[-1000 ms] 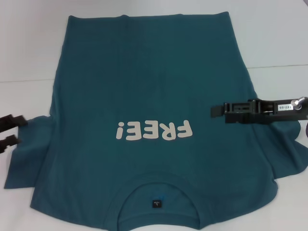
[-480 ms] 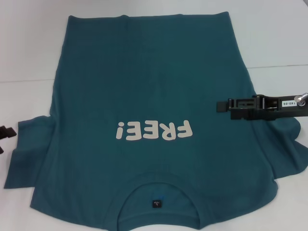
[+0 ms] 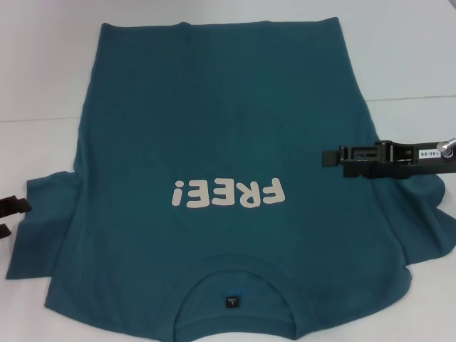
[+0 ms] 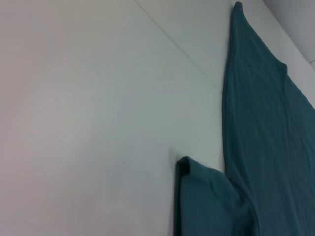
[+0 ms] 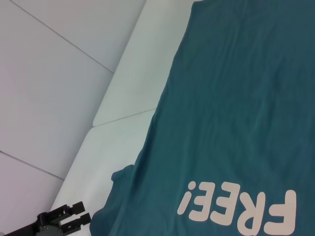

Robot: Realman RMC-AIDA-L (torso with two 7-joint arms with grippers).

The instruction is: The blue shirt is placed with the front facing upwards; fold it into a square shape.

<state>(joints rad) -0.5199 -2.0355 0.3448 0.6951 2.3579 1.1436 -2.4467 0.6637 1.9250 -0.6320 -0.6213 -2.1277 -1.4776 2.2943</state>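
Note:
The blue shirt (image 3: 214,128) lies flat and face up on the white table, its collar (image 3: 231,285) nearest me and its hem at the far side. The white "FREE!" print (image 3: 228,192) reads upside down across the chest. My left gripper (image 3: 8,217) is open at the left edge of the head view, just off the left sleeve (image 3: 43,221) and holding nothing. The right wrist view also shows the left gripper (image 5: 78,214) beside that sleeve. My right gripper (image 3: 326,157) reaches in from the right over the shirt's side, just beyond the right sleeve (image 3: 427,221).
The white table (image 3: 43,71) has bare surface left, right and beyond the shirt. A thin seam (image 3: 406,100) runs across it. A small dark neck label (image 3: 231,301) sits inside the collar. The left wrist view shows the shirt's edge (image 4: 266,123) and bare table.
My left gripper has drawn back to the left, off the sleeve, and now only its fingertips show. My right gripper has shifted slightly to the right. The shirt has not moved.

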